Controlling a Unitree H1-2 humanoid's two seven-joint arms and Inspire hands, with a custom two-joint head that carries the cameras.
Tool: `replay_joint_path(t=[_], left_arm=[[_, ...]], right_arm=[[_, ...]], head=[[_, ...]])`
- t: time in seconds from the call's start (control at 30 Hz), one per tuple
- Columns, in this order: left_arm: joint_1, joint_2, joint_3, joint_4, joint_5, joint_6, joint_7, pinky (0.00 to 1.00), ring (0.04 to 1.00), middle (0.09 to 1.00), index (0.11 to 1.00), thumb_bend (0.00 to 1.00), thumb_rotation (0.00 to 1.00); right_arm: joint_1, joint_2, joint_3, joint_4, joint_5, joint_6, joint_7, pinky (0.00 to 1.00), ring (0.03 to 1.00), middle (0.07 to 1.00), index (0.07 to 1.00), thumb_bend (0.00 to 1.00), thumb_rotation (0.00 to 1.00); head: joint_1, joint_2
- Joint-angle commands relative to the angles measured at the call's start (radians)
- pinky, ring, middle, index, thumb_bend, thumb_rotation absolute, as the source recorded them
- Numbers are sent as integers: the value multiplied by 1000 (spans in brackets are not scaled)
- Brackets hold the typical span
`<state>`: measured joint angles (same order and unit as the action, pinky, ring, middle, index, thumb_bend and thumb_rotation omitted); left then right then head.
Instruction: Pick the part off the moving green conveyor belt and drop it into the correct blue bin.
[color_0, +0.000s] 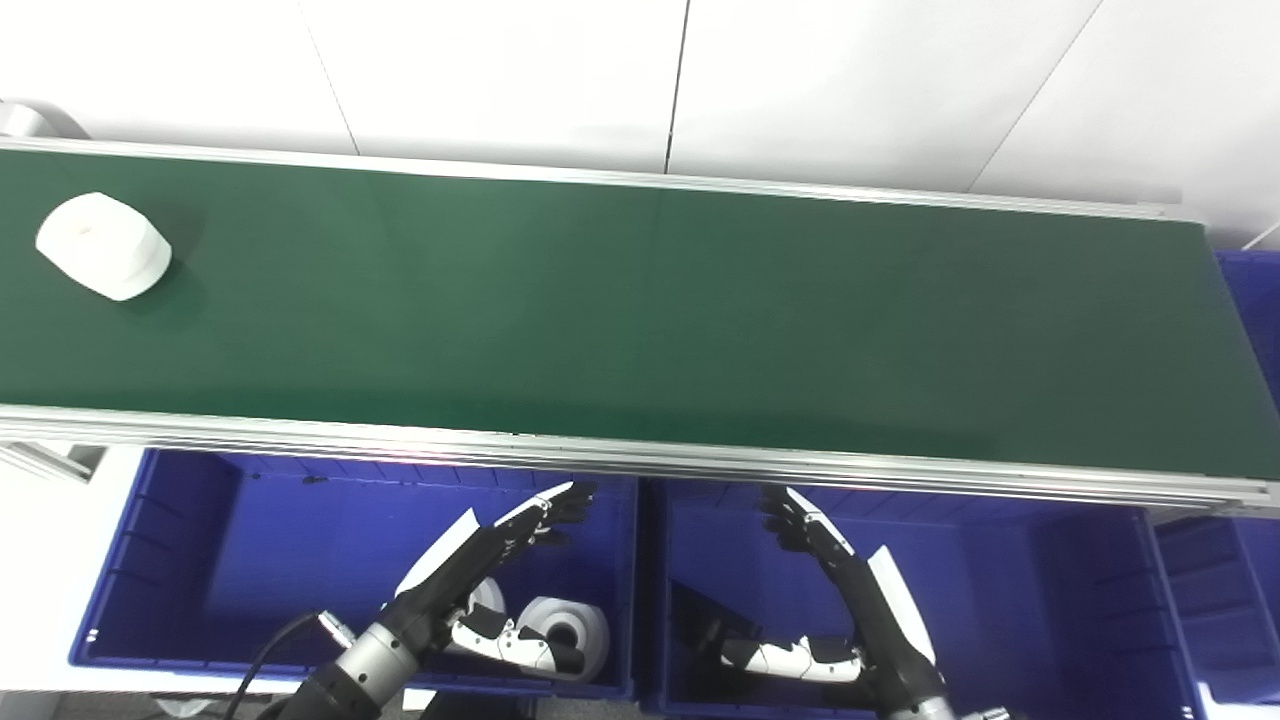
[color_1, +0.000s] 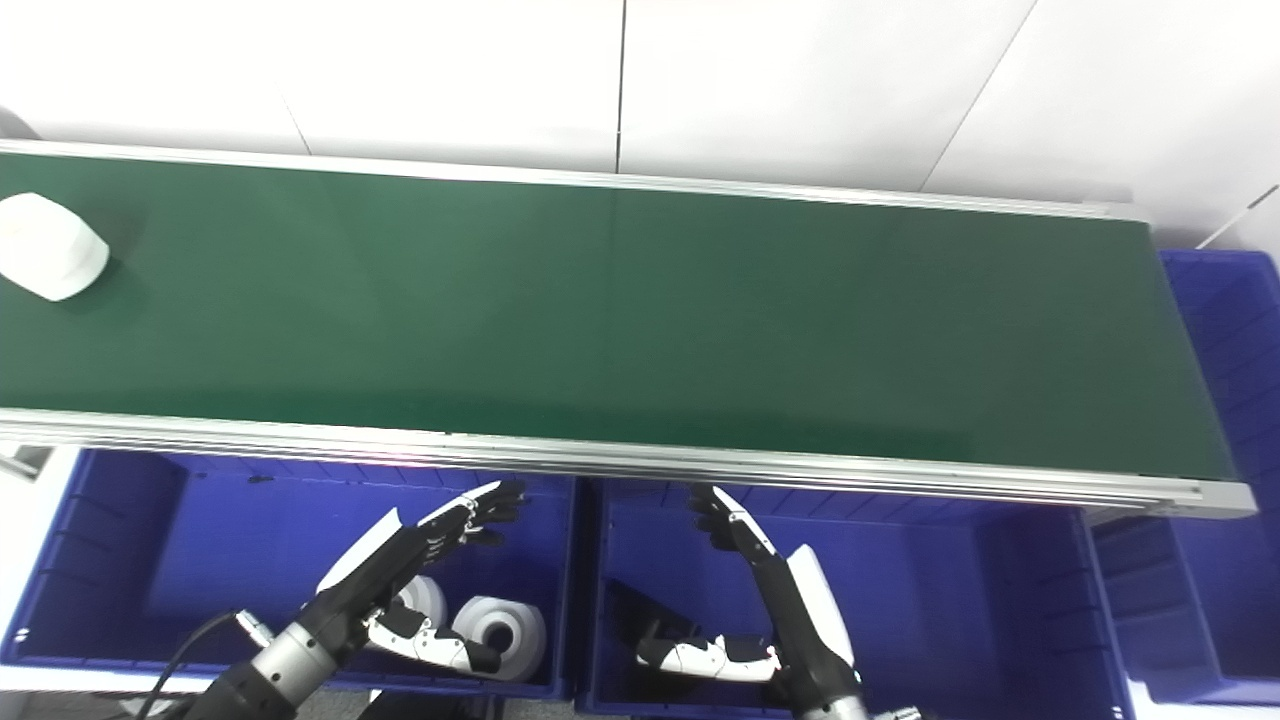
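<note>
A white rounded part (color_0: 103, 245) lies on the green conveyor belt (color_0: 640, 310) at its far left; it also shows in the right eye view (color_1: 48, 258). My left hand (color_0: 490, 570) is open and empty, held over the left blue bin (color_0: 200, 560). My right hand (color_0: 835, 580) is open and empty, held over the middle blue bin (color_0: 1050, 600). Both hands are below the belt's near rail, far from the part. Two white ring-shaped parts (color_0: 565, 630) lie in the left bin, partly hidden by my left hand.
The belt's aluminium near rail (color_0: 640, 460) runs across above the bins. Another blue bin (color_0: 1225, 590) stands at the right, reaching beyond the belt's right end. A white wall is behind the belt.
</note>
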<state>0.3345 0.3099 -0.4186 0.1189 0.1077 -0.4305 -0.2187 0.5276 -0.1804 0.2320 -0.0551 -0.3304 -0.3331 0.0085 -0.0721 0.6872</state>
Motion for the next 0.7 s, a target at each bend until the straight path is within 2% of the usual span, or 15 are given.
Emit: replay_joint_path(t=[0.0,0.13,0.33,0.43,0.47,0.5,0.53,0.57,0.6,0.67], left_arm=[[-8,11,-2,-19,-3,-39,18,804,883,915,918,900,265],[-6,10,-1,-20,-1,-39,18,805,879,912,916,906,265],[-8,9,-8,-13,7,-39,28,797,876,910,912,910,272],[-6,4,-13,-6,12,-39,29,799,878,911,911,908,269],[-4,1,-13,-5,16,-39,29,805,881,913,909,919,297],[-3,-1,-12,-5,20,-39,28,806,882,913,908,922,304],[-2,-3,-12,-5,24,-39,27,810,881,909,903,925,313],[-5,-5,-16,0,23,-39,29,812,881,908,901,926,317],[-8,-6,-19,3,22,-39,30,797,870,901,898,923,315],[-14,-8,-25,11,19,-39,30,779,855,893,890,917,312]], right_arm=[[6,1,-5,-15,5,-63,-17,788,826,857,892,911,359],[7,0,-6,-17,5,-58,-14,786,828,859,892,909,352],[7,-5,-7,-10,9,-68,-13,793,828,860,891,904,340],[6,-11,-11,2,8,-90,-19,784,824,857,889,902,337],[6,-13,-13,7,10,-96,-19,778,824,857,887,901,332],[7,-15,-16,7,10,-92,-17,777,824,857,887,900,330],[8,-16,-18,7,10,-90,-15,785,829,862,892,899,346],[8,-17,-21,11,13,-93,-15,788,830,864,894,898,351],[8,-18,-22,14,16,-96,-14,791,833,866,897,897,345],[7,-18,-26,21,25,-92,-10,797,843,871,902,900,330]], head=[[4,-1],[4,-1],[50,-22],[138,-53],[147,-57],[194,-77],[203,-82],[240,-102],[240,-102],[278,-126]])
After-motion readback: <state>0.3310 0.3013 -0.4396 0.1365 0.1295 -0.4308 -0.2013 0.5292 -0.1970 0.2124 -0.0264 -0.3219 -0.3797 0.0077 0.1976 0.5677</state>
